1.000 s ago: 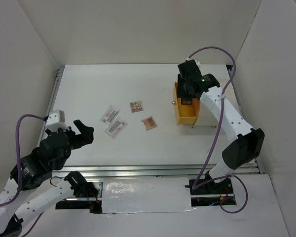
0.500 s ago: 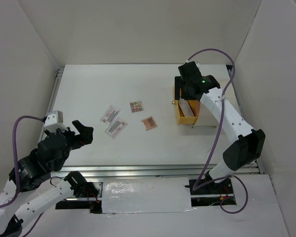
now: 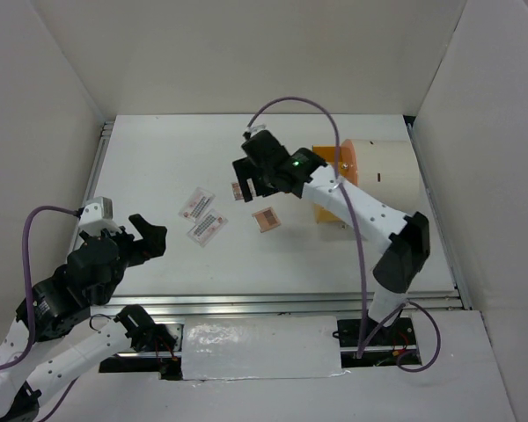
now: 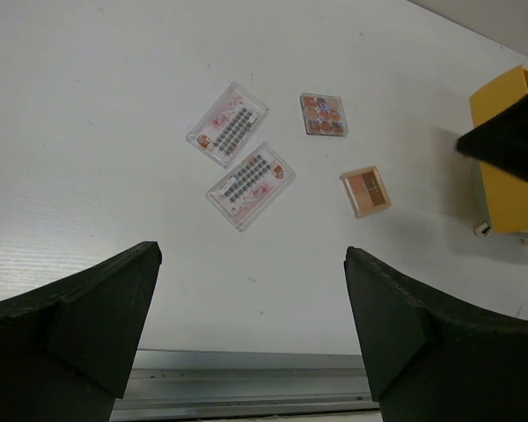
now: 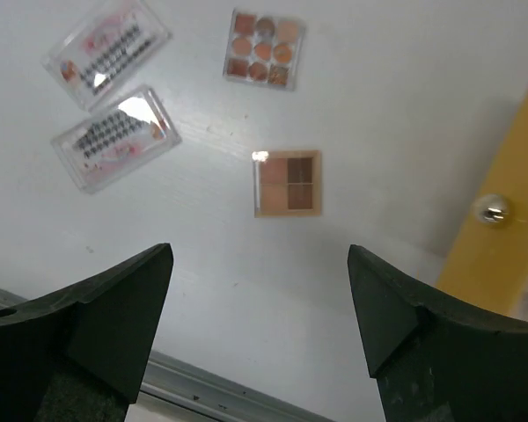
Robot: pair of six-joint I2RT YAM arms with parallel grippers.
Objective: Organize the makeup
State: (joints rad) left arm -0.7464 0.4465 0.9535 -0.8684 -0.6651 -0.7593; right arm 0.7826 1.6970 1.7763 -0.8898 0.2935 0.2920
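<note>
Plastic, probably light, stiff and slippery: four-pan palette [image 5: 287, 183], nine-pan palette [image 5: 261, 47] and packets [image 5: 116, 138] lie flat mid-surface [image 5: 378, 105]; pinch across opposite edges. Right fingers [image 5: 114, 316] spread above them, left fingers [image 4: 97, 308] spread; both empty.

White table [image 3: 158, 158] boxed by 3 plain white walls [image 3: 246, 53] — evenly lit.
</note>
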